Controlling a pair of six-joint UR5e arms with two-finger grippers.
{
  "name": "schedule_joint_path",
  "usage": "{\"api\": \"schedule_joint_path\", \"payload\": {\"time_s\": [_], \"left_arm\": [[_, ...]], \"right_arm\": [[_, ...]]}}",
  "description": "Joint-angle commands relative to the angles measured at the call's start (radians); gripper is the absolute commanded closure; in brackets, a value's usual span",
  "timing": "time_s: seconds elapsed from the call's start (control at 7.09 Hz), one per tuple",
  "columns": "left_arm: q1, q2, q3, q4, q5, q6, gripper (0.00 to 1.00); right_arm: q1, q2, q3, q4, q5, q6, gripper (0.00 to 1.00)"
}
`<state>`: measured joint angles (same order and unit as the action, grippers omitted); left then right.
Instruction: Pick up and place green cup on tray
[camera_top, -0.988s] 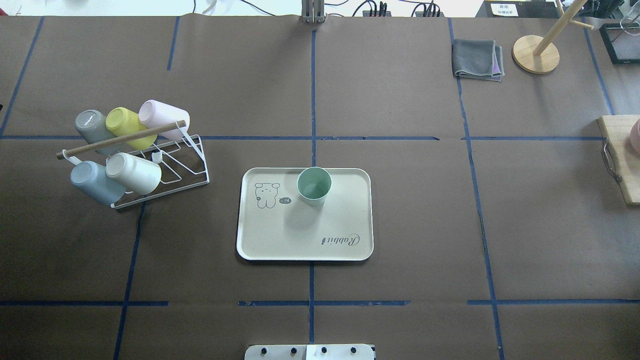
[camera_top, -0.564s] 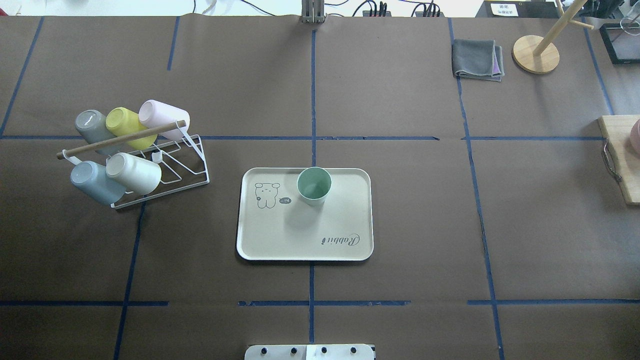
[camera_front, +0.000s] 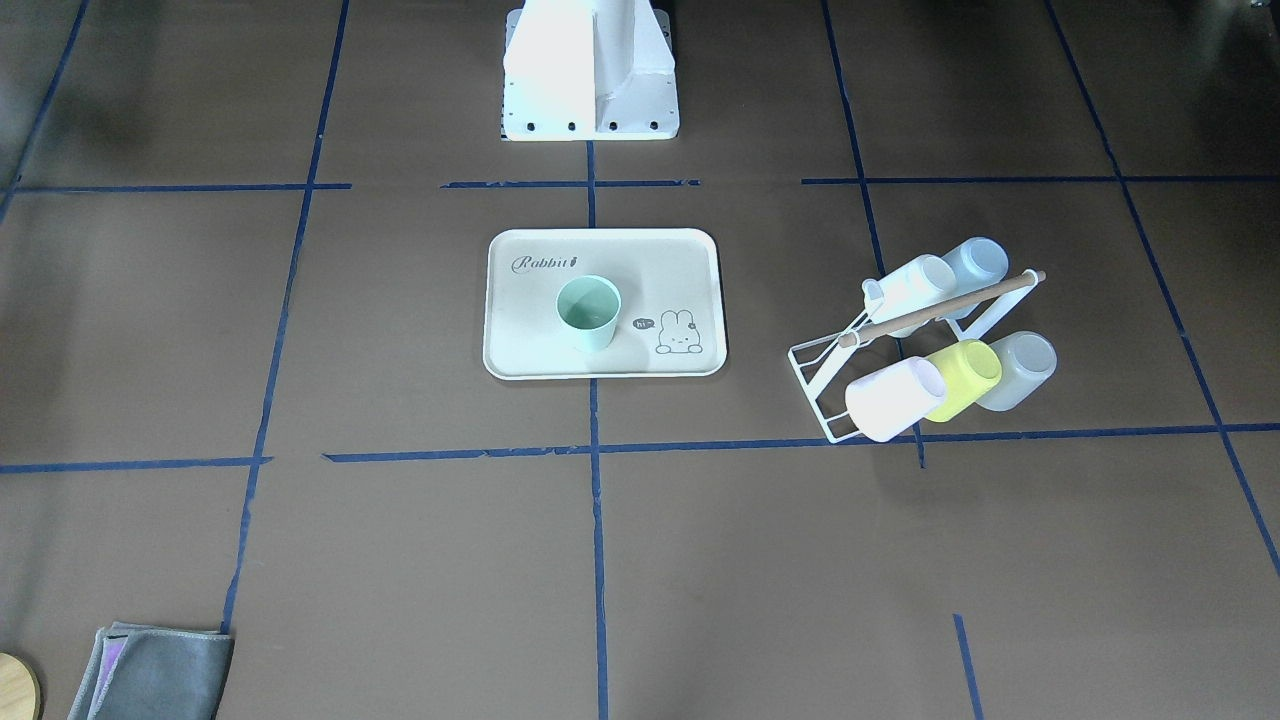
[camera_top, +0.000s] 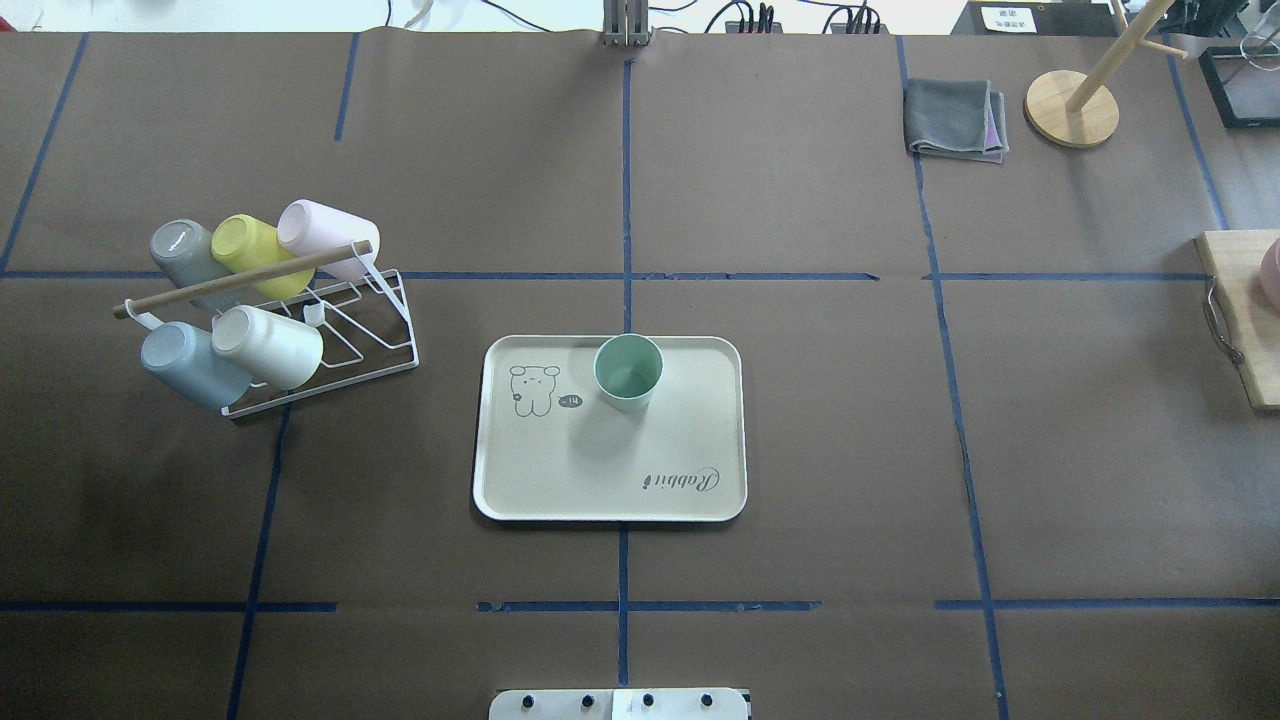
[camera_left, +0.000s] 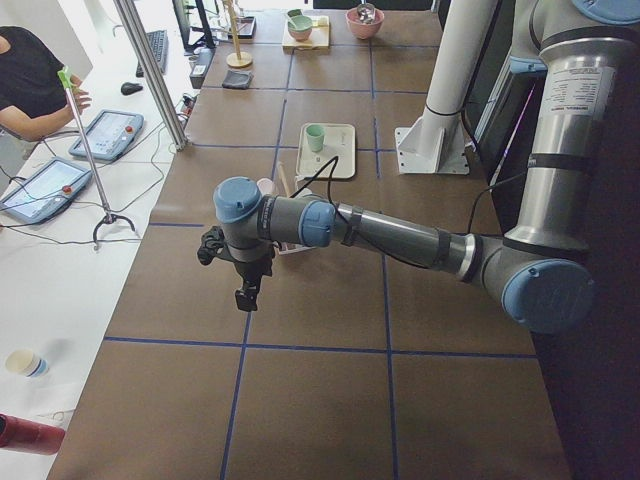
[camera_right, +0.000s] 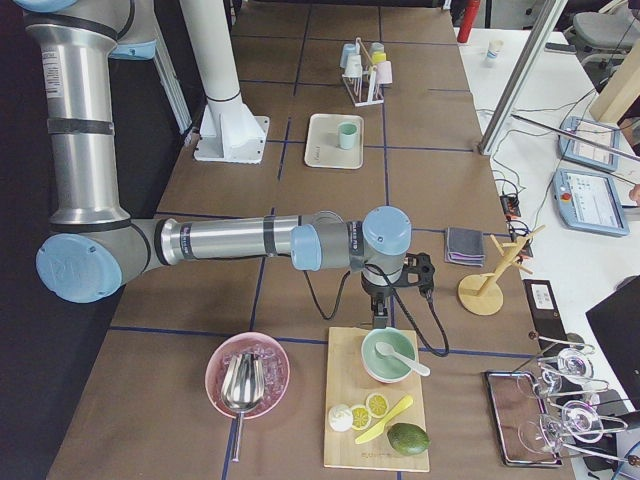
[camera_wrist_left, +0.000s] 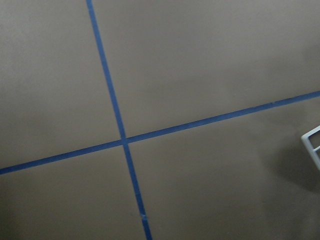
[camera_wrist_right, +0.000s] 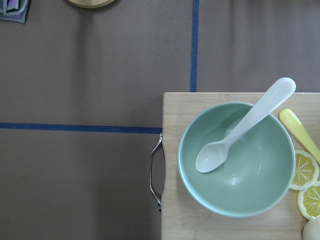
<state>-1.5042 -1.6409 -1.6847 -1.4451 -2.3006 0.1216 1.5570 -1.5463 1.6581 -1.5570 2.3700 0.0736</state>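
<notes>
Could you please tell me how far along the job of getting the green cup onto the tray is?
Done: the green cup stands upright on the tray, beside the bunny drawing. In hand: nothing that shows; the left claw hangs over bare table near the cup rack, and the right claw over a bowl on the wooden board, both far from the tray. Left: seemingly nothing.

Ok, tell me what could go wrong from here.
The green cup stands upright on the tray, close to one long rim; a knock could tip it off.
The right gripper hangs above the bowl and spoon; dropping could strike them.
The left gripper is beside the cup rack; a swing might clip it.
</notes>
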Motion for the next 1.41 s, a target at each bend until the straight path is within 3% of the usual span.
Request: {"api": "schedule_joint_path", "payload": {"time_s": [0.0,0.28,0.56,0.71,0.85,1.13,1.27], "left_arm": [[-0.002,0.026,0.116,-0.041,0.01,0.01,0.0],[-0.01,0.061,0.117,-0.078,0.003,0.003,0.0],[-0.048,0.061,0.109,-0.077,-0.145,-0.007,0.0],[-0.066,0.068,0.105,-0.077,-0.154,-0.004,0.0],[-0.068,0.073,0.102,-0.078,-0.149,0.001,0.0],[-0.068,0.064,0.094,-0.075,-0.032,-0.008,0.0],[-0.068,0.064,0.097,-0.075,-0.03,-0.01,0.0]], "right_arm": [[0.0,0.0,0.0,0.0,0.0,0.0,0.0],[0.0,-0.001,0.0,-0.001,0.012,-0.002,0.0],[0.0,-0.006,-0.003,-0.001,0.025,0.0,0.0],[0.0,-0.006,-0.004,-0.001,0.025,0.0,0.0],[0.0,-0.006,-0.004,-0.001,0.023,0.0,0.0],[0.0,-0.006,-0.004,-0.001,0.023,0.0,0.0],[0.0,-0.009,-0.006,-0.001,0.023,0.0,0.0]]}}
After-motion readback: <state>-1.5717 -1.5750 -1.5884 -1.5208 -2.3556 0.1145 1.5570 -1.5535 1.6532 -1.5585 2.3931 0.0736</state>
